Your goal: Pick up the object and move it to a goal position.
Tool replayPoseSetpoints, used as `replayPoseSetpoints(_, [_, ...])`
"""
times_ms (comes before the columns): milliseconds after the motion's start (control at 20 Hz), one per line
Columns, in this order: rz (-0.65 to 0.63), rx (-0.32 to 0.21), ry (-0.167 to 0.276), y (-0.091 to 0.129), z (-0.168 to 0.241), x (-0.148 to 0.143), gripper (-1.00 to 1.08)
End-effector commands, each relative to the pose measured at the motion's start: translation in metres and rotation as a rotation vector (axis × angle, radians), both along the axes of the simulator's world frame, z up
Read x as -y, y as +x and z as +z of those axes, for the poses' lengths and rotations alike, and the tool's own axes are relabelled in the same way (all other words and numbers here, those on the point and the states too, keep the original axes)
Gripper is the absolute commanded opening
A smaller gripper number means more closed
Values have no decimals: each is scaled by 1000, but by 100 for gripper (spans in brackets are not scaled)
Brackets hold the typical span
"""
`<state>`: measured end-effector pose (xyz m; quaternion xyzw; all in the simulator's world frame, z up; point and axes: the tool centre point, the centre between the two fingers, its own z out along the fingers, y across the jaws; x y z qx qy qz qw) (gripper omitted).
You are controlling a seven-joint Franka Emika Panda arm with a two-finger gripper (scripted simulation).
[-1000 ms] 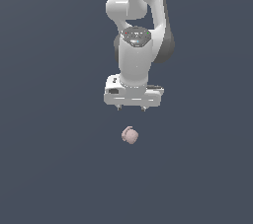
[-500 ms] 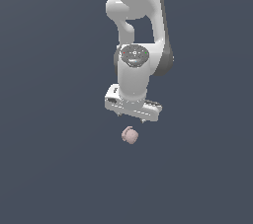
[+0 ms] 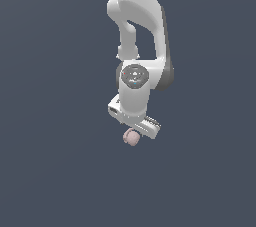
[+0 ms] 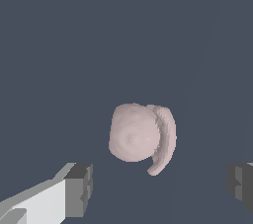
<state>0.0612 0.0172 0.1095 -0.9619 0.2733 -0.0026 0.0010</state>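
Note:
The object is a small pale pink roundish lump (image 3: 131,137) with a curved handle-like ridge on one side. It lies on the dark grey surface. In the wrist view the lump (image 4: 136,133) sits close and large, between and just beyond my two fingertips. My white gripper (image 3: 134,131) hangs right over it, tilted, and its body leaves the whole lump in sight in the exterior view. The gripper (image 4: 160,183) is open, with a wide gap between the dark pads (image 4: 79,183), and it holds nothing.
The flat dark grey surface (image 3: 55,171) spreads around the lump on all sides. The white arm (image 3: 140,31) rises from the gripper to the picture's upper edge.
The gripper has come down towards the lump and turned about its axis, so the hand now sits askew. The lump has not moved.

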Motion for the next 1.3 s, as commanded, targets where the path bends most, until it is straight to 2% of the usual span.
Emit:
replayPoseSetpoints(0, [-46, -2, 0, 4, -7, 0, 100])
replayPoseSetpoints(350, [-112, -5, 0, 8, -18, 0, 100])
replayPoseSetpoints(700, [-114, -6, 0, 8, -22, 0, 100])
replayPoseSetpoints(1250, [-119, -6, 0, 7, -68, 0, 100])
